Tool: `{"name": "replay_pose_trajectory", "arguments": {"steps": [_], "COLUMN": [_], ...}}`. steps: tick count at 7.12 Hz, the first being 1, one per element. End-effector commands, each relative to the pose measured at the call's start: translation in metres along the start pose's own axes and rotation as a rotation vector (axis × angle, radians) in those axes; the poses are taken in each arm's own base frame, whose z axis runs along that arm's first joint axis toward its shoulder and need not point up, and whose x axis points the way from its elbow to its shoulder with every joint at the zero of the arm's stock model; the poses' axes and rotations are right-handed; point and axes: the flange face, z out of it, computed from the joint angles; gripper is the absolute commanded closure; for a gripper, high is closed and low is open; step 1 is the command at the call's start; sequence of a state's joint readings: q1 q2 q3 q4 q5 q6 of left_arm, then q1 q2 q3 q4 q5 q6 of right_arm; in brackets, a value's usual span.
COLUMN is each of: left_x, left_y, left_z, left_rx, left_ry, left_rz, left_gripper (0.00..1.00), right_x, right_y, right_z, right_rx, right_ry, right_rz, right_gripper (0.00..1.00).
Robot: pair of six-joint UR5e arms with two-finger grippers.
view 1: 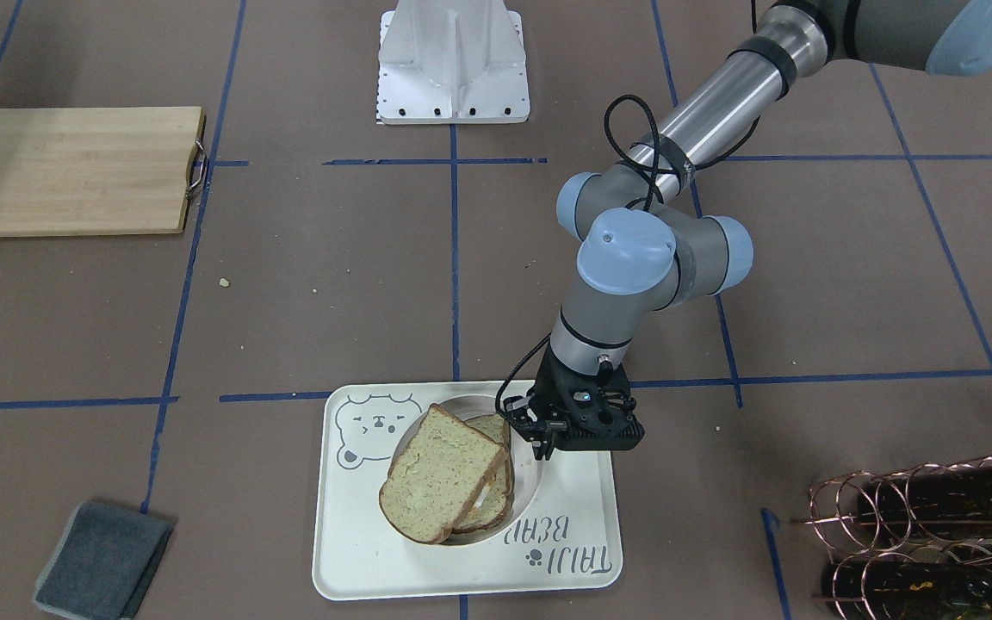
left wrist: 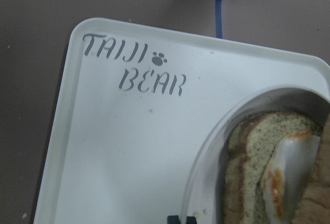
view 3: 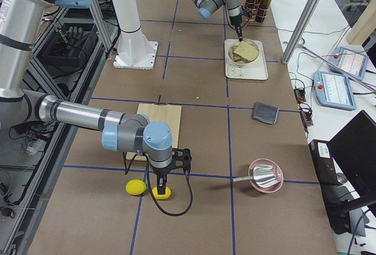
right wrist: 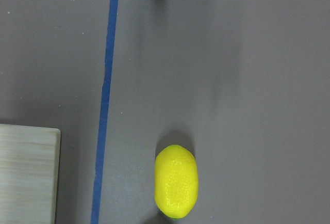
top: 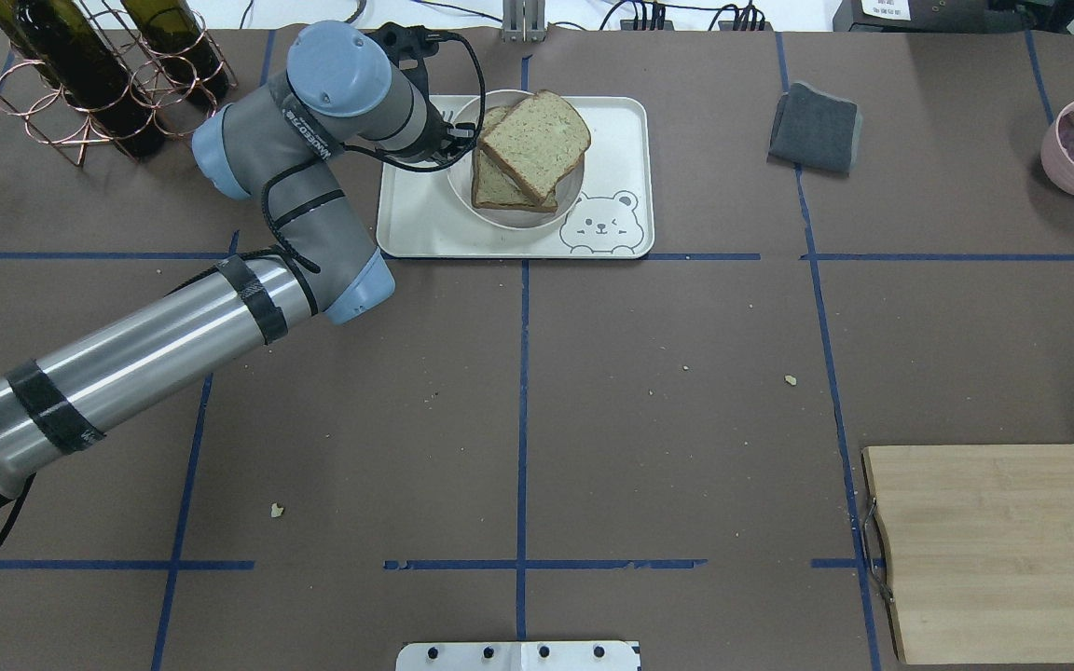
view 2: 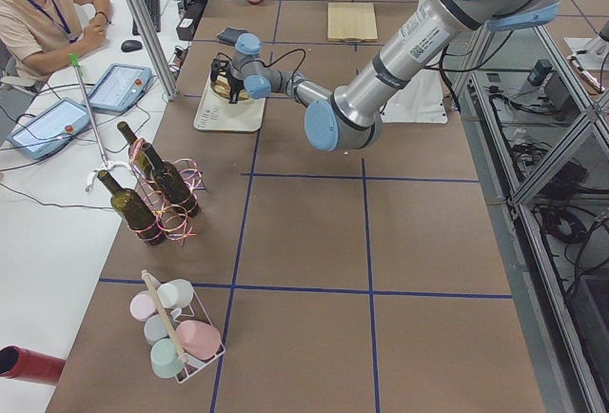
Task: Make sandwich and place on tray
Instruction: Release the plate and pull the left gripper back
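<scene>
The sandwich (view 1: 444,474), two bread slices with a fried egg (left wrist: 286,175) showing between them, is sitting in a round off-white bowl (top: 509,217) that is resting on the bear-face tray (view 1: 573,491) near the bench's (top: 667,391) far edge. The left claw (view 1: 542,449) is pointing down at the bowl's rim, its fingertips drawn nearly together and seemingly pinching that rim. Well apart, the right claw (view 3: 160,184) is pointing down at a lemon (right wrist: 176,180) near the wooden cutting board (view 3: 161,114), and whether it is released or clenched I cannot tell
</scene>
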State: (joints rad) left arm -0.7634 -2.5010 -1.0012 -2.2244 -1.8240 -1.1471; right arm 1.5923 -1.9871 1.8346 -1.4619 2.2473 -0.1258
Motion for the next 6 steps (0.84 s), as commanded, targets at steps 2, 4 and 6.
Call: {"name": "replay_pose_trajectory", "arguments": {"steps": [2,4,6], "left_x": [-0.008,-0.060,-0.119], "left_y": [-0.016,-0.003,0.050], "left_z": [-0.009,-0.068,-0.170], "left_rx": [0.020,-0.039,-0.070], "left_ry": [0.001,0.060,0.051], "left_rz": [0.154,0.226,0.338], "left_gripper": [0.00,0.00,0.00], "right_x": [0.000,0.000,0.000], "right_y": [0.000,0.001,0.000], "right_z": [0.000,0.000,0.000], "right_rx": [-0.001,-0.002,-0.001], "right_ry": [0.000,0.000,0.000], "right_rz": [0.000,0.001,0.001], "right_gripper": [0.00,0.00,0.00]}}
